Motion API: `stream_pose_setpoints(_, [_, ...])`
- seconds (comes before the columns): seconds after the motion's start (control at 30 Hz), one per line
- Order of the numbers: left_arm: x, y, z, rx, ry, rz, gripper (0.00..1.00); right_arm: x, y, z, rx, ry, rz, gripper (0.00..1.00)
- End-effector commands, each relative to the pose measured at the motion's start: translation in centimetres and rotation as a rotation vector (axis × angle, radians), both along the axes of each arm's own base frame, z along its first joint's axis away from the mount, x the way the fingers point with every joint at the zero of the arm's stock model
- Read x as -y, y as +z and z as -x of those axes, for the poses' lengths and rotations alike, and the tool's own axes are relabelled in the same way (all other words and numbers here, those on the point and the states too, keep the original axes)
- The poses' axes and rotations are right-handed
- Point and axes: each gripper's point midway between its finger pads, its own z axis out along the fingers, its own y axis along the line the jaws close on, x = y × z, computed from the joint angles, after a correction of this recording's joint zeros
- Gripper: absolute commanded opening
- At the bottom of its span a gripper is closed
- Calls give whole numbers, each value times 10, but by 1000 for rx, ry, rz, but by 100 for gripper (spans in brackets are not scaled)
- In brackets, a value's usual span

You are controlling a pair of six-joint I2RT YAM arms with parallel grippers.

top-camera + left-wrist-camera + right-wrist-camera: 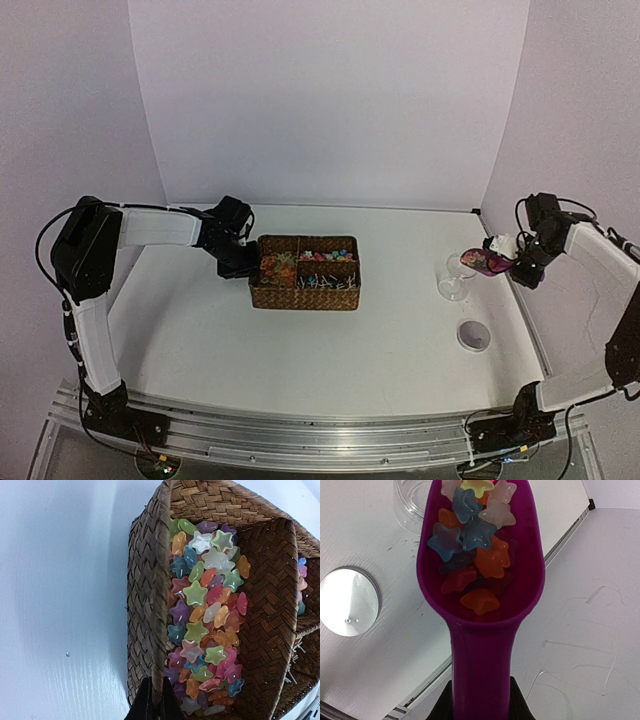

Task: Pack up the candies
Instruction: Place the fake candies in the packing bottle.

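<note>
A wicker basket (305,296) with compartments stands mid-table; its left compartment holds many star-shaped candies (205,610) in mixed colours. My left gripper (154,705) is shut on the basket's left wall (150,605). My right gripper (481,702) is shut on the handle of a magenta scoop (485,645). The scoop holds several star candies (472,535) in blue, orange, red and white. In the top view the scoop (486,263) hovers just right of a clear jar (455,280), its tip over the jar's rim (407,505).
A round silver lid (473,334) lies on the table in front of the jar and shows in the right wrist view (347,600). The table's right edge rail (570,527) runs under the scoop. The basket's other compartments hold more small sweets (325,256).
</note>
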Motion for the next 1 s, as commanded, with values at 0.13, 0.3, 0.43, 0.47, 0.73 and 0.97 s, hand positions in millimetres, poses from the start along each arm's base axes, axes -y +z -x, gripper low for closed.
stream_pose_setpoints(0.13, [-25,-35,11,-110,56,-79,0,4,14,-18,8,54,135,0])
stream_pose_setpoints(0.3, [-25,-34,10,-108,55,-80,0,-1,17,-24,-4,93,191,0])
stream_pose_setpoints(0.43, [-25,-34,10,-108,56,-81,0,-6,18,-29,-14,128,232,0])
stream_pose_setpoints(0.47, [-25,-34,9,-107,56,-81,0,-7,19,-30,-15,136,243,0])
stream_pose_setpoints(0.73, [-26,-34,9,-108,58,-83,0,-7,30,-40,-10,167,315,0])
stream_pose_setpoints(0.97, [-27,-34,9,-108,59,-83,0,-5,28,-41,-41,200,378,0])
